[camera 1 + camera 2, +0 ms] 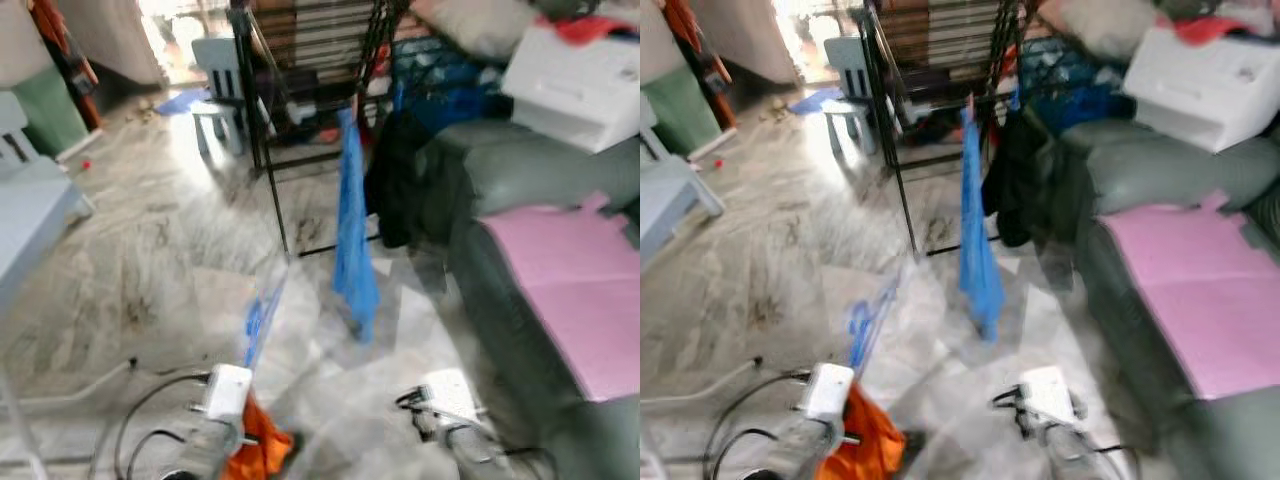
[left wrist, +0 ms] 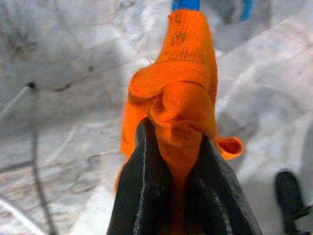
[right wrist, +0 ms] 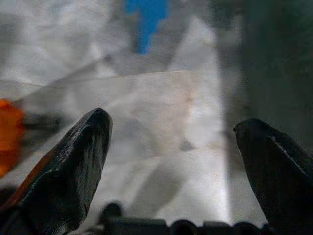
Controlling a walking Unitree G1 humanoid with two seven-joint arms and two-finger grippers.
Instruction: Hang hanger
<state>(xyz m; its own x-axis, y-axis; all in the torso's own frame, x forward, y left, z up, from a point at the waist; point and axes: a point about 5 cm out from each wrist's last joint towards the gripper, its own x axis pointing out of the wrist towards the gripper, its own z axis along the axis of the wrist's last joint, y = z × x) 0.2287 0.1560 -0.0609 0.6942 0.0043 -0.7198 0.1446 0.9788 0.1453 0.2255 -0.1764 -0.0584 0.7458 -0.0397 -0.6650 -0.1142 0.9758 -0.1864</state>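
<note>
While the head view looks down, one blue hanger (image 1: 258, 318) sits low and left of the middle, above one orange cloth (image 1: 262, 447). One blue garment (image 1: 353, 240) hangs on one black rack (image 1: 262, 100) at the top.

Left wrist view: the left gripper (image 2: 172, 161) squeezes the orange cloth.

Right wrist view: the right gripper (image 3: 171, 142) has its two fingers (image 3: 83, 152) wide apart. No writing can be read.

Both arms reach forward and low at the bottom of the head views. The left hand (image 2: 171, 161) has its two black fingers (image 2: 139, 191) pressed together on a fold of orange cloth (image 2: 178, 103), the fabric bunched between the pads (its wrist block shows white in the left eye view). The right hand (image 3: 173, 147) is held forward beside it, its fingers (image 3: 80, 156) spread wide apart with nothing between them, tips pointing down toward the floor.
</note>
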